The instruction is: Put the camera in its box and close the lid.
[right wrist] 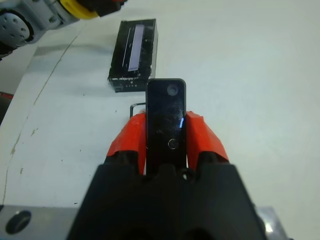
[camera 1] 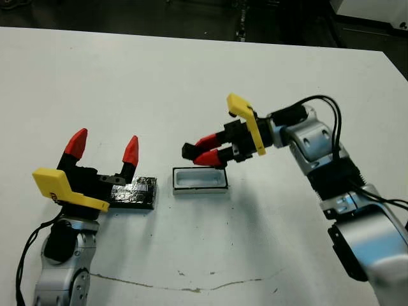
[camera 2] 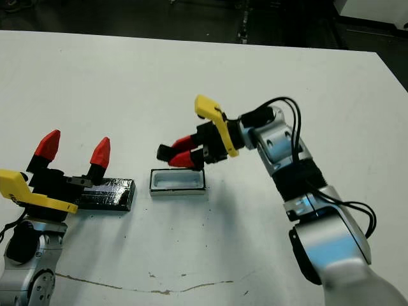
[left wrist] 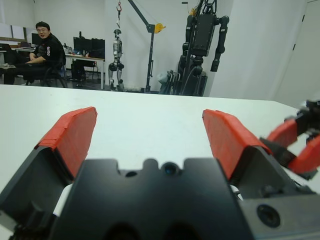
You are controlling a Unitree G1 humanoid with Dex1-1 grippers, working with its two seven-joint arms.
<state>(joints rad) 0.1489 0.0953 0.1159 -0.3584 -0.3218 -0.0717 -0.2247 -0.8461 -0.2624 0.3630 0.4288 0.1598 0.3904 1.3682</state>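
— While the right gripper (camera 1: 203, 150) hovered just above the box (camera 1: 199, 180), why was the camera (right wrist: 166, 122) pinched lengthwise between its fingers?

— Probably so the bar could go down flat into the open white tray.

— And the left gripper (camera 1: 103, 150)?

— Spread wide, empty, poised over the lid (camera 1: 134, 192) lying beside the box. Nothing blocked the tray; a person (left wrist: 41, 51) sat far beyond the table.
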